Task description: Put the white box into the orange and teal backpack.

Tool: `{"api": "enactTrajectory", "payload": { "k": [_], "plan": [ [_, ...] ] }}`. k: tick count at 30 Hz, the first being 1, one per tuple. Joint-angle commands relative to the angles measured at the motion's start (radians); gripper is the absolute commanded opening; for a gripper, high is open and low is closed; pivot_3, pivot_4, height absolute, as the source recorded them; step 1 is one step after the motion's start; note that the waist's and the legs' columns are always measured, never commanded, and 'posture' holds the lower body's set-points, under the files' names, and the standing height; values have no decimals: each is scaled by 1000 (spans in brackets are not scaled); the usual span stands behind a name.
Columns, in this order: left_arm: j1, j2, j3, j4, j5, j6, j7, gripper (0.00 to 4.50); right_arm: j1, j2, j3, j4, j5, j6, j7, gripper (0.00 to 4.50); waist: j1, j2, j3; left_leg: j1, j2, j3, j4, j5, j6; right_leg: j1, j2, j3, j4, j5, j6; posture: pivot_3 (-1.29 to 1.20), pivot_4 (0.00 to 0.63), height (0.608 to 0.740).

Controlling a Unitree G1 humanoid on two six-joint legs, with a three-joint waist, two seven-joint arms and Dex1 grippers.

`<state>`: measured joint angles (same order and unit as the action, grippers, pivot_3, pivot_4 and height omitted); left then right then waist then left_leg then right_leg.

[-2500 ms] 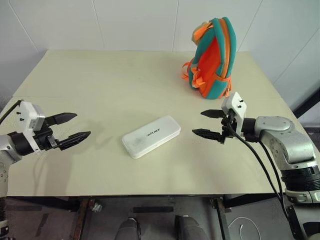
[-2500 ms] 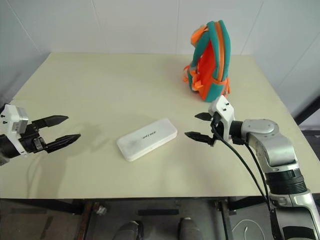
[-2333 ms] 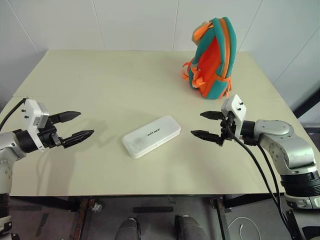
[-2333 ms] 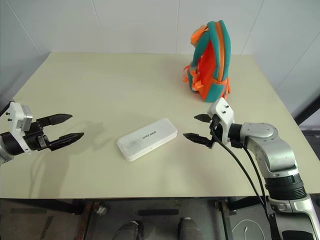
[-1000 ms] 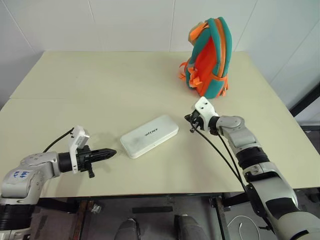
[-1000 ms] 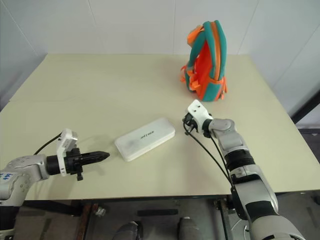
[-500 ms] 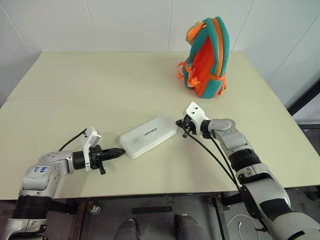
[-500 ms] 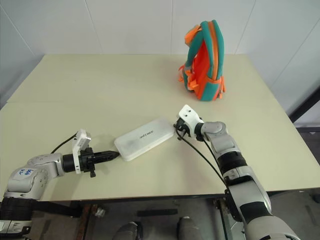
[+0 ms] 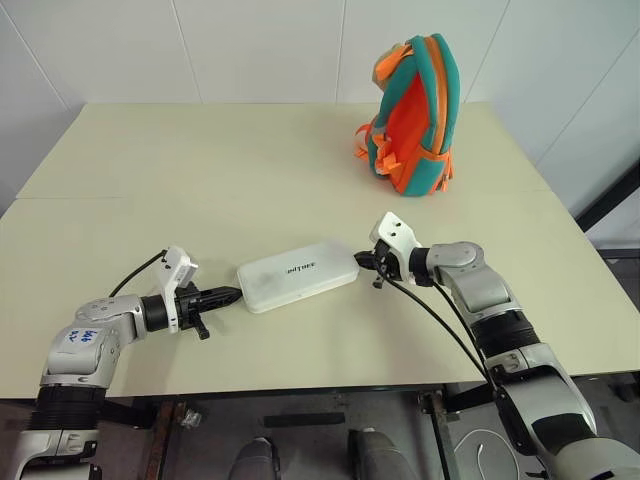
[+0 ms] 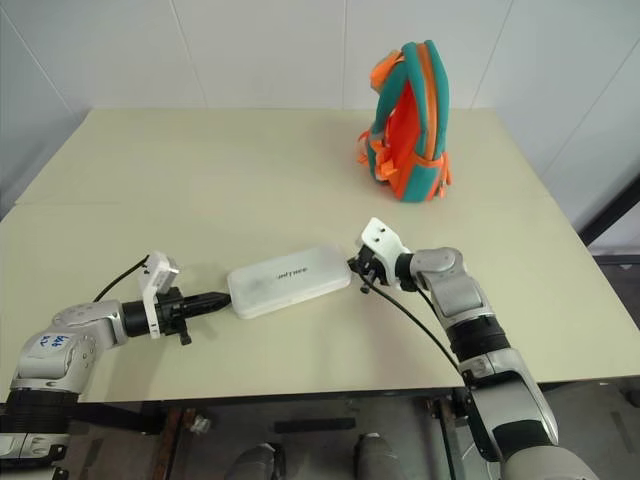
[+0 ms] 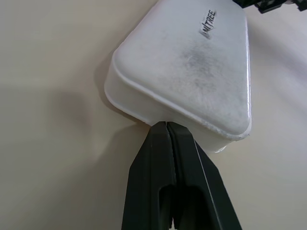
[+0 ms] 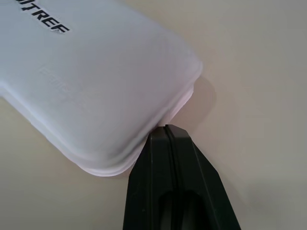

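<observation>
The white box (image 9: 297, 279) lies flat on the cream table (image 9: 200, 190), near its front middle, dark lettering on its lid. My left gripper (image 9: 236, 294) is shut, and its tip touches the box's left end; the left wrist view shows the closed fingers (image 11: 165, 158) against the box's (image 11: 192, 72) rounded edge. At the box's right end my right gripper (image 9: 360, 260) is shut too, its tip pressed to that corner (image 12: 165, 129). The orange and teal backpack (image 9: 415, 115) stands upright at the table's far right, well beyond both grippers.
Black cables trail from both wrists over the table's front. The table's front edge (image 9: 300, 380) runs just below the arms. A white wall rises behind the table, and a dark gap shows at the far right.
Both shut grippers have closed in on the box's two ends. The box has swung to lie more level across the table and slid slightly toward the front.
</observation>
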<state>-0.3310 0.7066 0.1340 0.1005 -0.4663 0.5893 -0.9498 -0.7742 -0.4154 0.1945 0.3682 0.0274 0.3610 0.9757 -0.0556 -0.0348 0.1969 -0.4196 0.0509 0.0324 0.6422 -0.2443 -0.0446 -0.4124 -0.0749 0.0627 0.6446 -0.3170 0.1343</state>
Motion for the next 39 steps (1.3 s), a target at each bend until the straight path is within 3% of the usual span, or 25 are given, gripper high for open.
{"api": "enactTrajectory", "payload": {
  "k": [1, 11, 17, 39],
  "plan": [
    [-26, -6, -6, -47, -20, -6, -25, 25, 20, -12, 41, -151, 56, 55, 100, 0, 1, 0, 0, 0, 0, 0, 0, 0, 0, 0, 0, 0, 0, 0, 0, 0, 150, 740],
    [-13, 34, -32, -120, -35, 53, -77, 25, 149, -148, 61, -462, 134, 257, 237, 0, 4, 0, 0, 0, 0, 0, 1, 0, 0, 0, 0, 0, -1, 0, 0, 0, 150, 740],
    [0, 51, -45, -157, -40, 93, -102, 25, 197, -191, 53, -554, 166, 329, 237, 0, 5, 0, 0, 0, 0, -1, 1, 0, 0, 0, 0, 0, -1, 0, 0, 0, 150, 740],
    [25, 82, -73, -187, -22, 123, -103, 25, 234, -253, 46, -507, 135, 279, 166, 0, 13, 0, 0, 0, 0, -1, 2, -1, 1, 1, 0, 0, -1, 0, 0, 0, 150, 740]
  ]
}}
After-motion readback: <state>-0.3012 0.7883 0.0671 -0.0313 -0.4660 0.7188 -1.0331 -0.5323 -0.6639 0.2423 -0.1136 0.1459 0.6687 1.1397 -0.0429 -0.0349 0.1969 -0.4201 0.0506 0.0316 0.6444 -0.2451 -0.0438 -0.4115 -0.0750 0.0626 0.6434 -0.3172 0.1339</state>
